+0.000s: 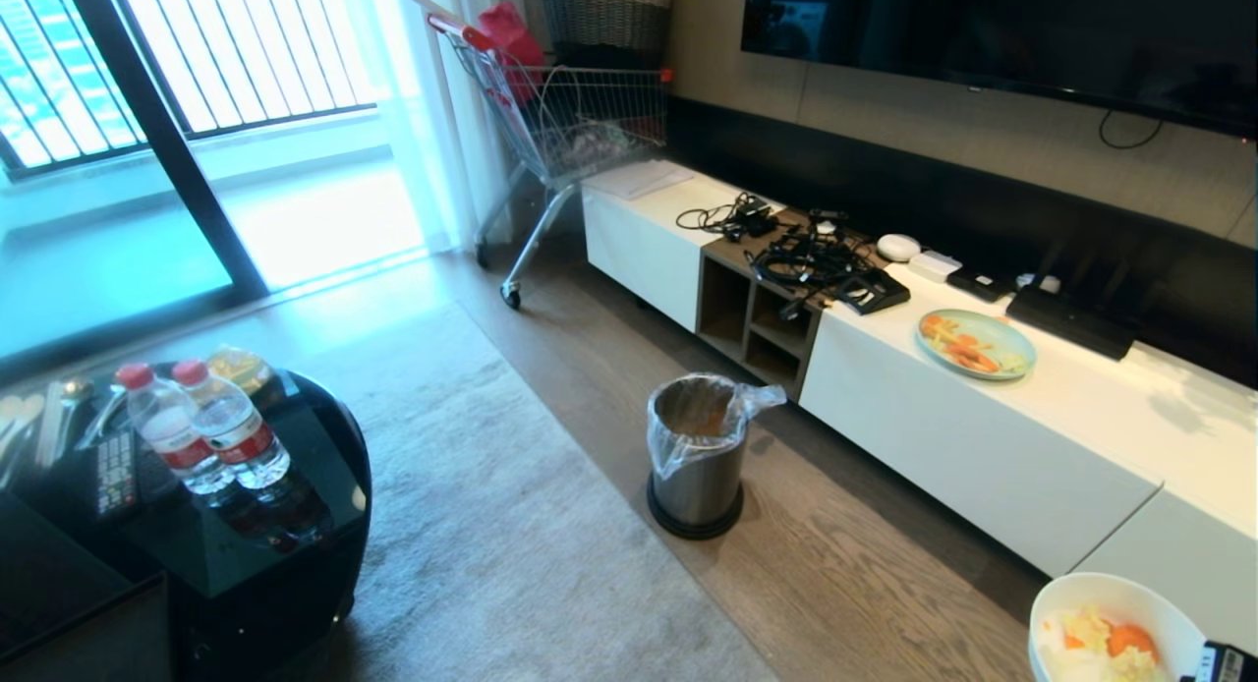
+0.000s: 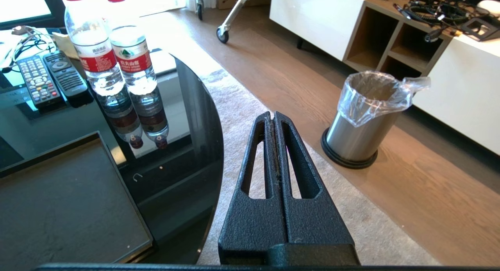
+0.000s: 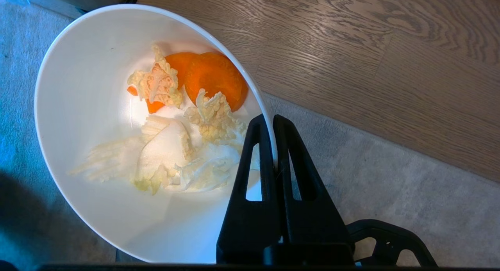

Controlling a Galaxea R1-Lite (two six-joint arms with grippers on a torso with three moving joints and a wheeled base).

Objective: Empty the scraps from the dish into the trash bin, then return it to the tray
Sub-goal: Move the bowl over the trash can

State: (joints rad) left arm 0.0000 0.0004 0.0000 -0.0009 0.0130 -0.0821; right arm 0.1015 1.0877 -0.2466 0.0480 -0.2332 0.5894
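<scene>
The white dish (image 3: 90, 107) hangs above the rug and wood floor, its rim pinched in my right gripper (image 3: 270, 120), which is shut on it. In the head view the dish (image 1: 1111, 603) shows at the bottom right corner. The scraps (image 3: 179, 122), pale shreds with orange slices, lie inside it. The steel trash bin (image 1: 696, 456) with a clear liner stands on the floor ahead, some way left of the dish. My left gripper (image 2: 272, 115) is shut and empty, parked over the rug beside the black tray (image 2: 66, 208).
A round black glass table (image 1: 295, 525) on the left carries two water bottles (image 1: 206, 426) and remote controls (image 2: 39, 79). A long white TV cabinet (image 1: 983, 436) on the right holds cables and a pale blue-green plate (image 1: 976, 344). A shopping cart (image 1: 560, 122) stands behind.
</scene>
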